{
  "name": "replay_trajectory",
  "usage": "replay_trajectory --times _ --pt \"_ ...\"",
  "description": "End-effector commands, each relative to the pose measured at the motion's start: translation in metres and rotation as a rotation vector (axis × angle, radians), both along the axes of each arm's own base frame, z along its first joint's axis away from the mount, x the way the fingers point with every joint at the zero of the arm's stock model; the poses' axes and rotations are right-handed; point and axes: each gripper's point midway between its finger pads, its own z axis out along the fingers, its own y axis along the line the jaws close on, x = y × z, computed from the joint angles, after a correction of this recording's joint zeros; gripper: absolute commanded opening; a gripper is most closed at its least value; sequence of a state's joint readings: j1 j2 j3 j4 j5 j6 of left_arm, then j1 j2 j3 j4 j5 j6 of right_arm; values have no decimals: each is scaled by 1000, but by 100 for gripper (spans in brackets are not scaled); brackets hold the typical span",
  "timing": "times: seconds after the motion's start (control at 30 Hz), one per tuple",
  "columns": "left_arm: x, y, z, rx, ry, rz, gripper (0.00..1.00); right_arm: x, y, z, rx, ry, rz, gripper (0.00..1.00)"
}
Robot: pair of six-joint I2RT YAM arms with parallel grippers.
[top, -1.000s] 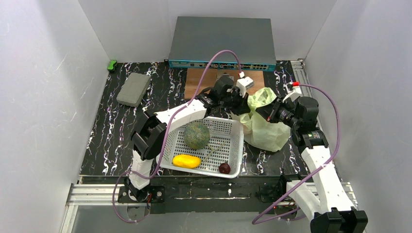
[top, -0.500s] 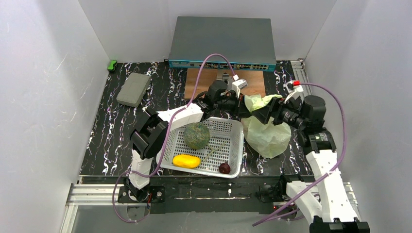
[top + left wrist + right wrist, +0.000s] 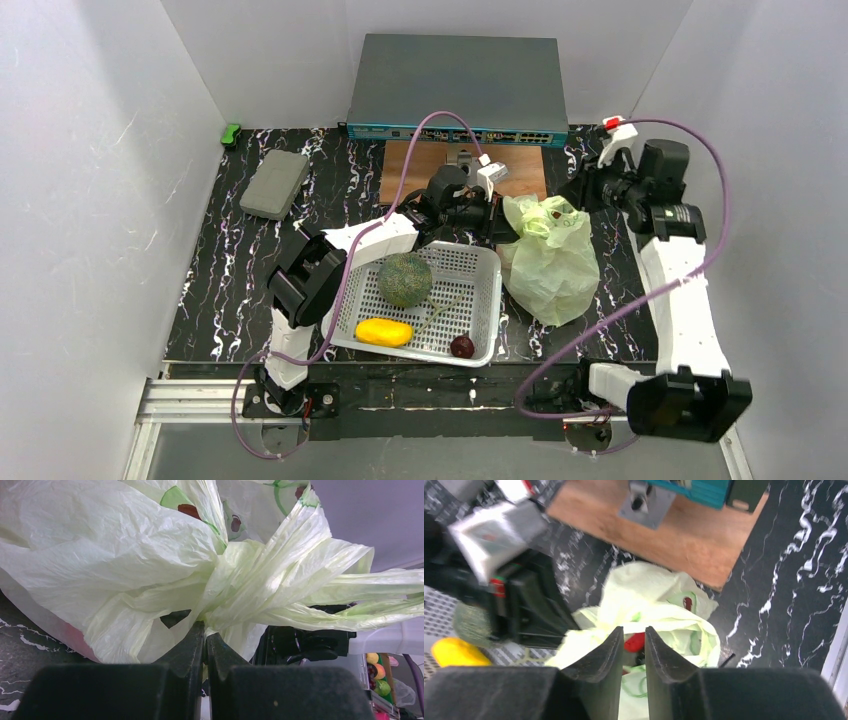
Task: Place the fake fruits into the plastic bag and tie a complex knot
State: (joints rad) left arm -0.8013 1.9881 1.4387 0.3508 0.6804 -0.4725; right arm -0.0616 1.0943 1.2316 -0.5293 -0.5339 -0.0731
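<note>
The plastic bag lies on the black table right of the white basket, its top bunched and twisted. My left gripper is shut on a fold of the bag at its left edge; the jaws pinch the plastic below the twisted handles. My right gripper hangs above the bag's far right, narrowly open and empty. A red fruit shows inside the bag's mouth. The green melon, yellow mango and dark red plum lie in the basket.
A grey network switch stands at the back with a wooden board in front of it. A grey block and a small green object lie at the far left. White walls close in both sides.
My right gripper let go of the bag and swung up and back to the right. The bag's top stayed bunched. My left gripper stayed shut on the bag's left edge.
</note>
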Motion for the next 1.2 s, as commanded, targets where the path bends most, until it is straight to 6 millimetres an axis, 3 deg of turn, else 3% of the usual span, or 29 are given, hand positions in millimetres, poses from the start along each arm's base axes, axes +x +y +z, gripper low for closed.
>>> replay_trajectory --times 0.0,0.2,0.47,0.67,0.83,1.07,1.17 --pt "3 -2 21 -32 -35 0 0 15 -12 -32 -155 8 58 26" --pt "6 -5 18 -34 -29 -1 0 14 -15 -80 -253 69 168 24" --pt "3 -10 20 -68 -8 -33 0 -45 16 -124 -127 284 406 27" --pt "-7 -20 31 -158 50 -114 0 -61 40 -119 14 343 494 46" --pt "-16 -30 53 -232 39 -193 0 -64 65 -108 145 371 542 63" --pt "-37 -22 77 -293 26 -303 0 -43 93 -81 248 303 550 72" --pt "-46 -16 77 -302 28 -337 0 -34 101 -74 267 267 539 74"
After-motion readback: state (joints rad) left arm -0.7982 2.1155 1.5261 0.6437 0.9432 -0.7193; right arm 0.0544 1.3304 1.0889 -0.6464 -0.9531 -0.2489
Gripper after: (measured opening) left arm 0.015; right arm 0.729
